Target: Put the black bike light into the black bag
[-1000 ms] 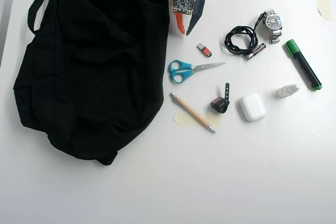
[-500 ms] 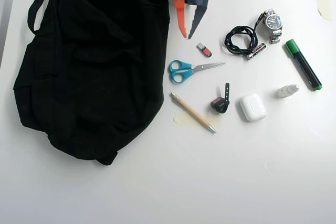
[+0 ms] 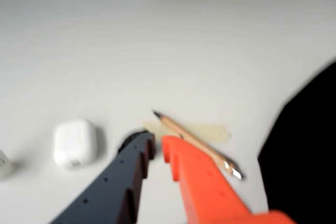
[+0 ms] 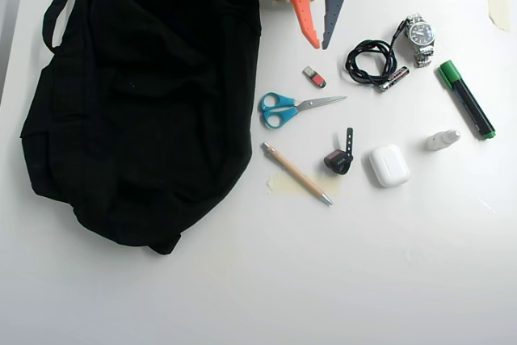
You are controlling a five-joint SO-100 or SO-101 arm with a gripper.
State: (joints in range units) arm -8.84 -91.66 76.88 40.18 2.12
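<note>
The black bike light [image 4: 338,161] lies on the white table with its thin strap pointing toward the far edge, between a pen and a white earbud case. In the wrist view only a sliver of the black bike light [image 3: 127,140] shows behind the dark finger's tip. The black bag [image 4: 137,94] sprawls over the left half of the table; the bag [image 3: 307,150] also fills the wrist view's right edge. My gripper [image 4: 320,45] hangs at the top of the overhead view, well away from the light. In the wrist view the gripper [image 3: 158,146] is slightly open, with nothing between its fingers.
Blue-handled scissors [image 4: 291,107] and a small USB stick [image 4: 314,77] lie between gripper and light. The earbud case [image 4: 388,166], a coiled cable [image 4: 370,62], a watch [image 4: 419,38], a green marker [image 4: 466,99] and a small bottle [image 4: 443,140] sit to the right.
The gripper has shifted right, away from the bag's edge, and turned so its fingers point down the table. Nothing on the table has moved.
</note>
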